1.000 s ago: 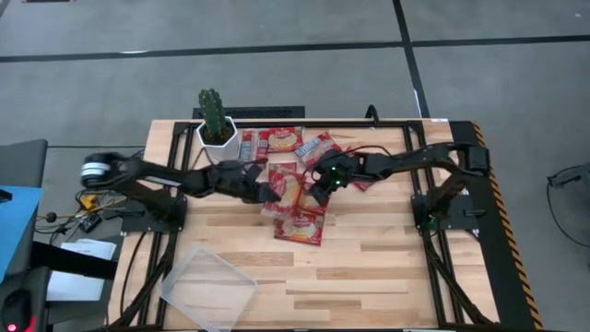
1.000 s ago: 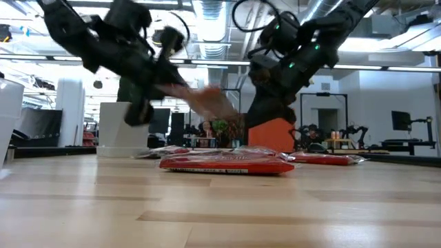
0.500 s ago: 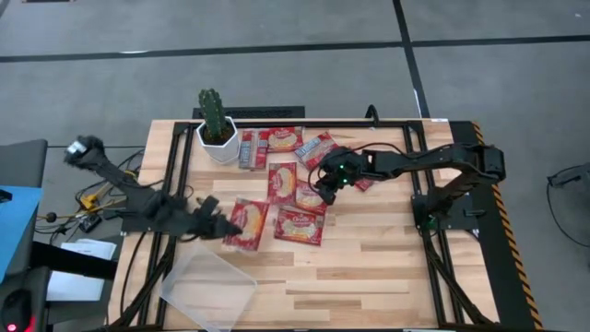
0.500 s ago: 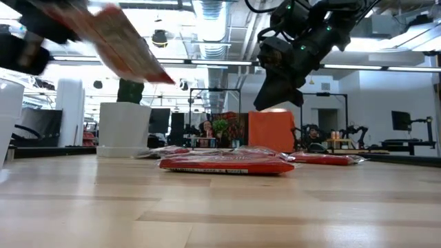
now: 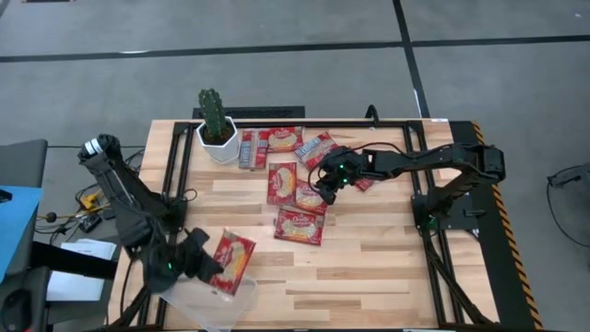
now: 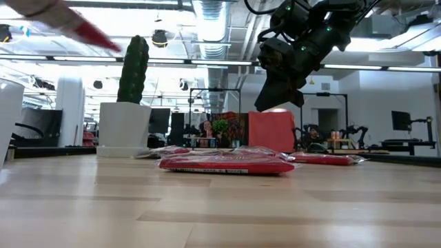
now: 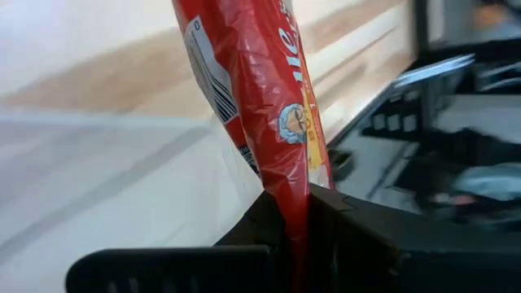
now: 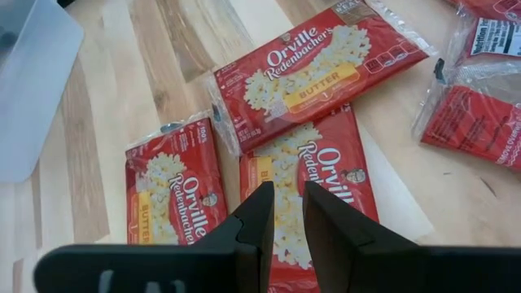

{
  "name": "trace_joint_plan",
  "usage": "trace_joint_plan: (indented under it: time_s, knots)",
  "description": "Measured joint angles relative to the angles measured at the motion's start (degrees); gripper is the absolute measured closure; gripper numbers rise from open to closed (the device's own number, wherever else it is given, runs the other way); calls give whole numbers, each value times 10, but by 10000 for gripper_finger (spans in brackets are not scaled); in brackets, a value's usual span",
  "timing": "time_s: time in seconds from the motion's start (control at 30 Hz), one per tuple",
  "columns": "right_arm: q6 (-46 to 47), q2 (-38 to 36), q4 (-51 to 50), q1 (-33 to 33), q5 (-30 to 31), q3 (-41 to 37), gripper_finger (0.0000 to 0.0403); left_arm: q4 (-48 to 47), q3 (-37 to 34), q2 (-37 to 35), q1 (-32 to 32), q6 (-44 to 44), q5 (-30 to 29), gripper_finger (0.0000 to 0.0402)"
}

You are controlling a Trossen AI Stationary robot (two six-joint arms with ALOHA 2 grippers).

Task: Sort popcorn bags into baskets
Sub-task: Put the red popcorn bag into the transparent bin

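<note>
My left gripper [image 5: 210, 268] is shut on one red popcorn bag [image 5: 234, 259] and holds it over the far right corner of the clear tray [image 5: 189, 297], near the table's near-left corner. That bag is a red blur at the top left of the low view [image 6: 72, 24]. My right gripper [image 5: 324, 183] hovers over the middle of the pile with a narrow gap between its fingers [image 8: 283, 213] and nothing in it. Below it lie three bags face up [image 8: 317, 69], [image 8: 175, 195], [image 8: 326, 183]. More bags [image 5: 284, 139] lie flat toward the far edge. My left gripper pinches the bag between its two fingers at one end [image 7: 295, 213]; the bag stands edge-on and runs out ahead of the fingers. The fingers slant down from the table's left. The bag is lifted clear and tilted above the tray.
A white pot with a cactus [image 5: 216, 129] stands at the far left of the table, beside a packet that shows its grey back [image 5: 246, 148]. Bare wood lies along the near right half of the table [image 5: 369, 267]. Black frame rails [image 5: 419, 231] run down both sides.
My left gripper has carried its bag from the pile in the middle toward the table's near-left corner and now holds it over the tray. My right gripper has risen a little above the pile and then kept still.
</note>
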Motion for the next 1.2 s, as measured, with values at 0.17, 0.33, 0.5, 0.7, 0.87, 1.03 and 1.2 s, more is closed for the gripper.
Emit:
trace_joint_plan:
  time_s: [0.17, 0.33, 0.5, 0.7, 0.87, 1.03, 1.2]
  knots:
    - [0, 0, 0, 0, 0, 0, 310, -36, 40, 94, -32, -84, 42, 399]
    - [0, 0, 0, 7, 0, 0, 310, -37, 61, 161, -56, -172, 63, 396]
    - [0, 0, -1, 17, 1, 0, 310, -59, 110, 200, -84, -201, 70, 399]
    - [0, 0, -1, 20, 5, 0, 310, -169, 176, 223, -97, -200, 122, 397]
    - [0, 0, 0, 19, 20, 0, 310, -203, 182, 229, -101, -173, 149, 398]
    - [0, 0, 0, 19, 21, 0, 310, -244, 181, 229, -108, -172, 147, 398]
    - [-1, 0, 0, 19, 22, 0, 310, -257, 181, 229, -116, -163, 156, 398]
